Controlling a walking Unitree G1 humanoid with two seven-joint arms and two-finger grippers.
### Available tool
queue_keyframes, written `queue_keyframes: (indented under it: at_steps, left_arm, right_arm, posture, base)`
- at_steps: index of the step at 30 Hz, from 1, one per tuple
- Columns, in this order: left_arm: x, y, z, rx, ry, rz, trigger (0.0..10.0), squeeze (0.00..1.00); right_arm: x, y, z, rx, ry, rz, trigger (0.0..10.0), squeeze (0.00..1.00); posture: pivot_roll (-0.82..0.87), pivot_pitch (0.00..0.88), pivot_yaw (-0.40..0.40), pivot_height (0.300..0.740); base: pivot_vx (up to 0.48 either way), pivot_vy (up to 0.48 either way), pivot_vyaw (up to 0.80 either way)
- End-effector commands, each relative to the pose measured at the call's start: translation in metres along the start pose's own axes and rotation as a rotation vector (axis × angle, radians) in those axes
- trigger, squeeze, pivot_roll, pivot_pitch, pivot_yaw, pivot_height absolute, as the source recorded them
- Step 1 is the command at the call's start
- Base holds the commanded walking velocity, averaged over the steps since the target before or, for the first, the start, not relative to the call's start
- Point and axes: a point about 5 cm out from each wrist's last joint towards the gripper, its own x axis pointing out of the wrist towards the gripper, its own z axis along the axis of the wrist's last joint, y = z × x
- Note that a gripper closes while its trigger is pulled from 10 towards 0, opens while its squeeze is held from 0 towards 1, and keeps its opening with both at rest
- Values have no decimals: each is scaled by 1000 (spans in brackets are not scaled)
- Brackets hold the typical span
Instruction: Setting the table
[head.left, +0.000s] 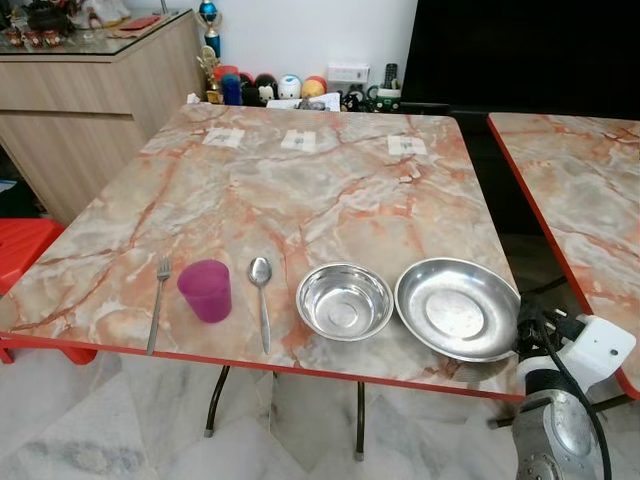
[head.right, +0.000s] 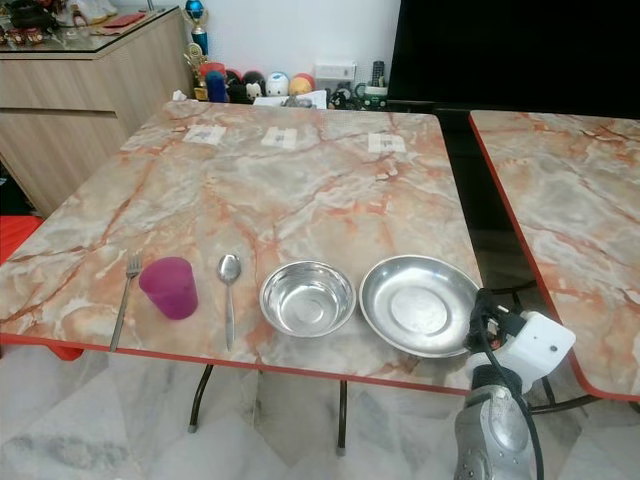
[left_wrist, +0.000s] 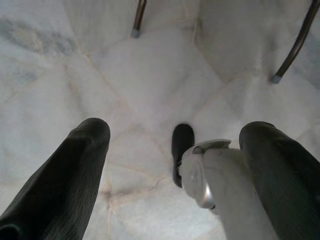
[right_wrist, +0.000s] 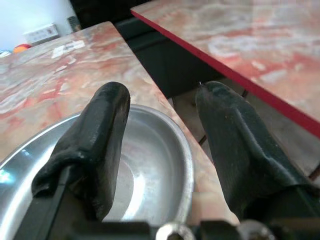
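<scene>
- marble-patterned table (head.left: 330, 190) with a red edge stands before the robot, and five pieces of tableware sit in a row along its near edge, within easy reach of anyone seated there.
- from the robot's left to right the row runs: fork (head.left: 158, 303), purple cup (head.left: 206, 290), spoon (head.left: 262, 298), small steel bowl (head.left: 344, 300), wide steel plate (head.left: 458, 308).
- fork and spoon lie with their handles toward the near edge, flanking the cup, which stands upright between them; each is near the cup but apart from it.
- bowl and plate sit just beside each other, rims almost meeting; whether they touch cannot be told.
- plate lies at the table's near right corner, its rim close to the edge, which looks like a risk if it is nudged.
- right gripper (right_wrist: 165, 145) hovers at that corner, its two black fingers spread wide and holding nothing; one finger (right_wrist: 97, 135) is over the plate's rim and the other is out past the table edge, so it seems lined up to take or adjust the plate.
- left gripper (left_wrist: 175, 165) hangs idle below table height, fingers wide apart and empty, pointing down at the pale tiled floor (left_wrist: 150, 75) near the table legs.
- second matching table (head.left: 590, 190) stands to the right across a dark gap.
</scene>
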Motion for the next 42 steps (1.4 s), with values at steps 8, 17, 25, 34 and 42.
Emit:
queue_keyframes:
  at_steps: [8,17,25,34,42]
  left_arm:
    - [-3,-9,-11,20,24,-14,10000,0]
    - [-3,-13,-17,20,59,-12,10000,0]
    - [-3,-13,-17,24,59,-11,10000,0]
    - [-6,-3,-19,26,51,0,10000,0]
    - [-6,-1,-16,32,49,-4,10000,0]
  right_arm:
    - [-1,-8,10,26,-2,-67,10000,0]
    - [1,-15,-12,110,165,-99,10000,0]
    - [8,-8,-21,161,228,-60,10000,0]
    - [9,-10,-24,189,253,-77,10000,0]
    - [8,-11,-30,180,291,-73,10000,0]
  posture:
    - [-19,103,-10,740]
    - [-21,105,-12,740]
    - [-13,109,-11,740]
    - [-10,112,-10,740]
    - [-13,112,-10,740]
  base:
    - [0,0,0]
    - [0,0,0]
    - [0,0,0]
    - [0,0,0]
    - [0,0,0]
